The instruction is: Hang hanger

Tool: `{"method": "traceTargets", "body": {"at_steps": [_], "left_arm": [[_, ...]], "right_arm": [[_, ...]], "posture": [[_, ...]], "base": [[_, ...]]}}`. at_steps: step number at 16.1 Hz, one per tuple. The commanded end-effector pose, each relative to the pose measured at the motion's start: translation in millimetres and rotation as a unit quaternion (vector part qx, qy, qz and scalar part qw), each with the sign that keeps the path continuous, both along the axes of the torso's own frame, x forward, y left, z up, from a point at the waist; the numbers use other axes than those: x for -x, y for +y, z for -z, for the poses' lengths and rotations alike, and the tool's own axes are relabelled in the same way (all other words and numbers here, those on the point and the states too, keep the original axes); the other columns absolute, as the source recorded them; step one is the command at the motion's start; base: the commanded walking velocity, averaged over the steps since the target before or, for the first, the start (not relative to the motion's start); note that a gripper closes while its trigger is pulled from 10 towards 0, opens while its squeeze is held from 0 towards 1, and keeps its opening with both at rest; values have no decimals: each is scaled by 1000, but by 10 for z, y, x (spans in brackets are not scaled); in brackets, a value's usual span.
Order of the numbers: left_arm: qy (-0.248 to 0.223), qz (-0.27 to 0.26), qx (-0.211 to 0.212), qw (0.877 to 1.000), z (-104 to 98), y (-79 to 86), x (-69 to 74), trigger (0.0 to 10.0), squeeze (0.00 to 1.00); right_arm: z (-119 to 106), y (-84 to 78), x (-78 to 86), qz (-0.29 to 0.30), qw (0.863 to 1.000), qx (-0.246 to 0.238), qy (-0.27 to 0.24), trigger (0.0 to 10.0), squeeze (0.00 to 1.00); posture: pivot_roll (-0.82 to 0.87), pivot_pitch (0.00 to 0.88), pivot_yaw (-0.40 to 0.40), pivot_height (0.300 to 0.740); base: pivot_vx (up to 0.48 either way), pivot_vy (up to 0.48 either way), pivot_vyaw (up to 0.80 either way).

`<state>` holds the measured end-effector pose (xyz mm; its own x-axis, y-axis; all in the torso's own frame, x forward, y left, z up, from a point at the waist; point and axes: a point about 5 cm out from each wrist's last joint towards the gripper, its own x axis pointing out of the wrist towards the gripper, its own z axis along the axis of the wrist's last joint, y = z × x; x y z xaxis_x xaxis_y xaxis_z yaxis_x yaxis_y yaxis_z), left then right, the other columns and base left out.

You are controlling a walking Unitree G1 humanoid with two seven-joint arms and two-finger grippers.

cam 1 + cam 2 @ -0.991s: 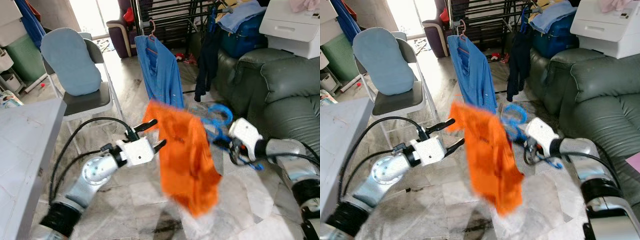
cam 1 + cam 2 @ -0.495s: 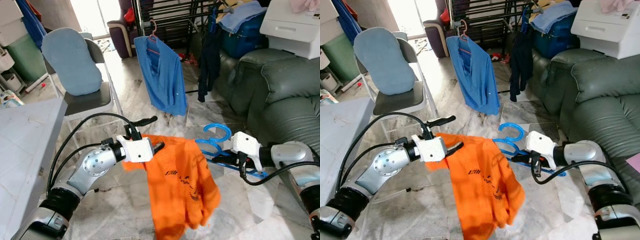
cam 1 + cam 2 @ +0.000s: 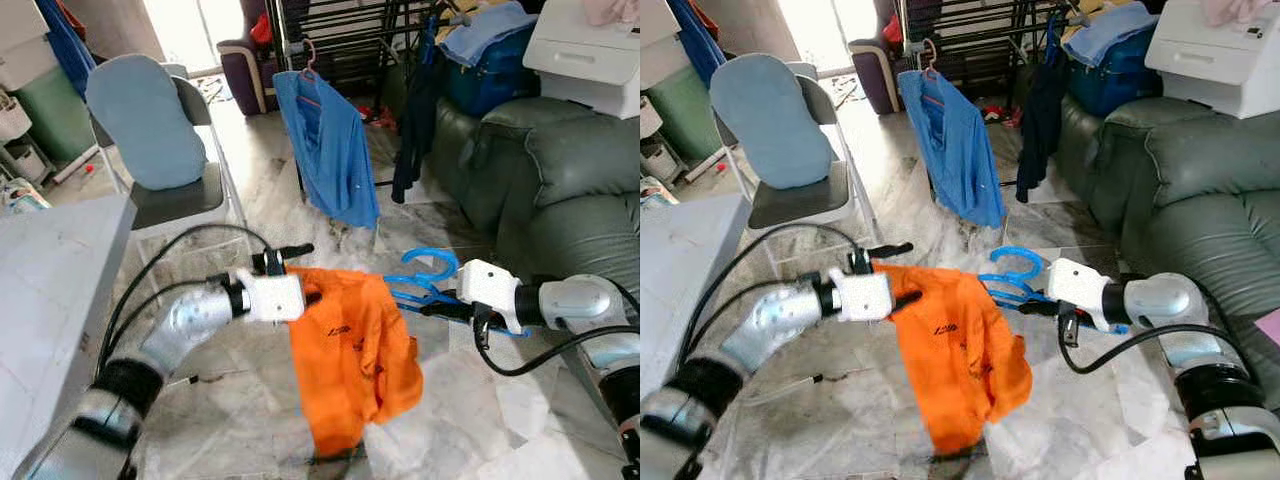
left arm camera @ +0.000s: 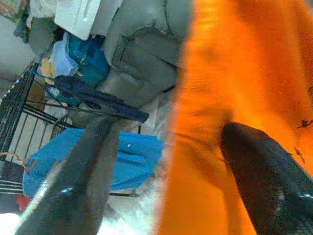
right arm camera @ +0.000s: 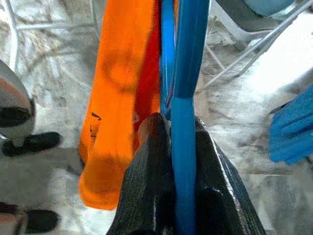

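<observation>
An orange shirt point(image 3: 350, 345) hangs low over the marble floor between my two arms. My left gripper point(image 3: 298, 272) is at its upper left corner, fingers apart, with the lower finger in front of the cloth and the upper finger point(image 3: 290, 250) clear of it. In the left wrist view the shirt point(image 4: 244, 58) is behind one finger. A blue plastic hanger point(image 3: 420, 283) lies roughly level, one end reaching into the shirt's top. My right gripper point(image 3: 446, 308) is shut on the hanger's bar point(image 5: 188, 73), with the shirt point(image 5: 117, 98) beyond it.
A clothes rack at the back holds a blue shirt point(image 3: 328, 140) on a hanger and a dark garment point(image 3: 410, 130). A folding chair point(image 3: 172, 205) with a blue cushion stands left, a grey table point(image 3: 50, 270) nearer left, a green sofa point(image 3: 570, 170) right.
The shirt has dropped from high between the arms and now hangs lower and bunched. The hanger has tipped to near level and slid towards the left gripper.
</observation>
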<state>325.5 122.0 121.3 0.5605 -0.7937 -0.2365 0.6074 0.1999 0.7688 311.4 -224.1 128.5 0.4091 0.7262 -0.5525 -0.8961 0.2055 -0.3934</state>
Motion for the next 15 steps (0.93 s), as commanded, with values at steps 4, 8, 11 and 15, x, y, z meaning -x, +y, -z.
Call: {"method": "traceTargets", "body": {"at_steps": [4, 8, 11, 15], "left_arm": [[14, 2, -7, 1000, -85, 26, -101, 0, 0], [43, 8, -20, 999, -15, 24, -111, 0, 0], [46, 6, -21, 999, -28, 25, -140, 0, 0], [52, 5, -21, 998, -34, 24, -159, 0, 0]], "right_arm": [[-142, 116, -78, -24, 998, 13, -57, 10000, 0], [-147, 138, -93, -23, 997, 12, -71, 10000, 0], [-138, 149, -94, -24, 997, 13, -73, 10000, 0], [-126, 179, -99, -26, 997, 12, -75, 10000, 0]], "posture": [[-74, 0, 107, 740], [-76, 0, 110, 740], [-78, 0, 109, 740], [-77, 0, 109, 740]], "base": [[0, 0, 0], [0, 0, 0], [0, 0, 0], [0, 0, 0]]}}
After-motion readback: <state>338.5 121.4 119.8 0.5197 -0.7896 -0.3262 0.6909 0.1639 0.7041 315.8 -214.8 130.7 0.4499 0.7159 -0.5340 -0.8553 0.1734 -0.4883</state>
